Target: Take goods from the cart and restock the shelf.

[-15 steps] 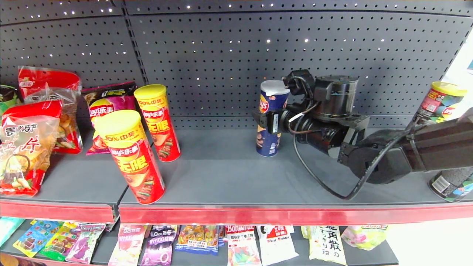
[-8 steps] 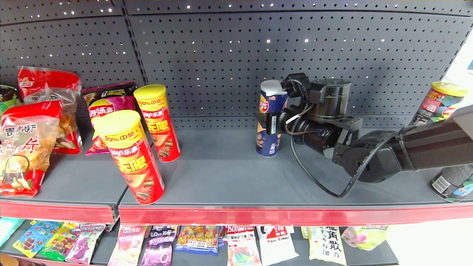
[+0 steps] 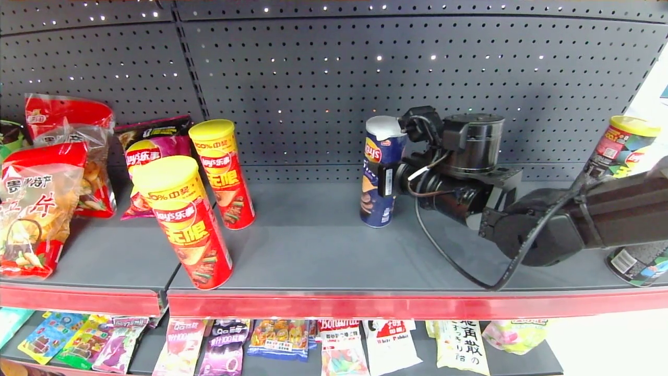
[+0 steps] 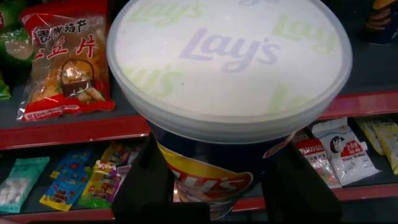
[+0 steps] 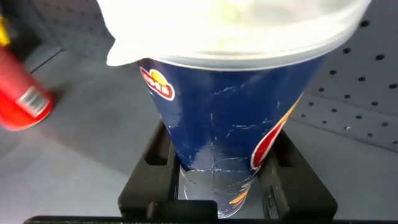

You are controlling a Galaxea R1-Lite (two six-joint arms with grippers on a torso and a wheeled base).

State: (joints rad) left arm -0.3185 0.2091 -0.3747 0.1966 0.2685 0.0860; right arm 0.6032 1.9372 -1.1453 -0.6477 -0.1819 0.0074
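At mid-shelf, the right gripper (image 3: 383, 177) is clamped on the blue can (image 3: 374, 201), which leans slightly with its base at the shelf (image 3: 313, 250). If it is released while leaning, it may topple. The left gripper (image 4: 217, 193) grips a second blue can (image 4: 230, 56), held in front of the shelving.

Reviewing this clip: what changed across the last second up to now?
The right gripper closed on the blue can and eased it slightly down and toward the front edge of the shelf; it has not let go. The red cans and snack bags stayed put. The left gripper holds a second blue can.
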